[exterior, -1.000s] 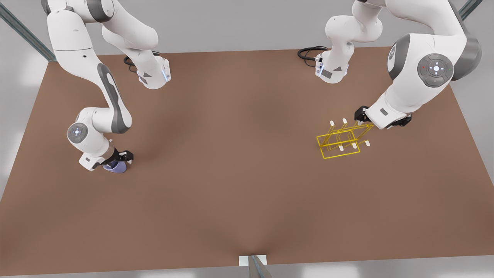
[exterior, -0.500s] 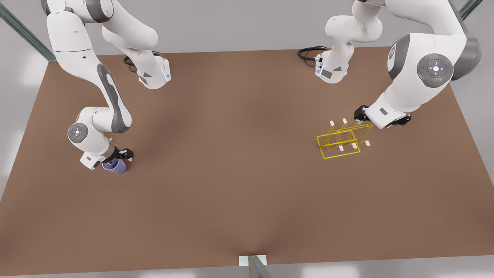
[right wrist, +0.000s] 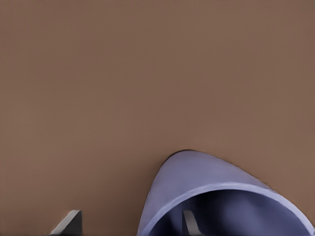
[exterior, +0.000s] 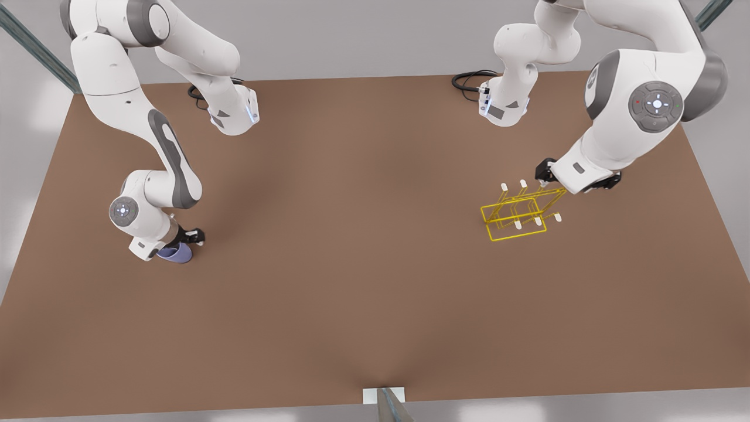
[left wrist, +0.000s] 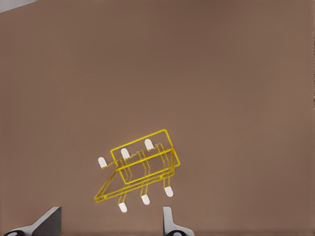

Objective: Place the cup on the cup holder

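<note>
Since a second ago, right gripper [exterior: 179, 245] has drifted slightly toward the cup holder [exterior: 518, 212], the cup [exterior: 176, 253] staying where it was. Jaws straddle the cup's wall, one finger [right wrist: 189, 223] inside the rim, the other outside; whether they pinch it cannot be told. Cup sits tilted low over the brown table [exterior: 351, 281], well apart from the cup holder. Left gripper [exterior: 548, 183] hovers just beside the cup holder's far edge, jaws spread, holding nothing. Cup holder stands on the table, prongs slanted.

Front view looks down from high; wrist views hover close over table [exterior: 375, 281].
</note>
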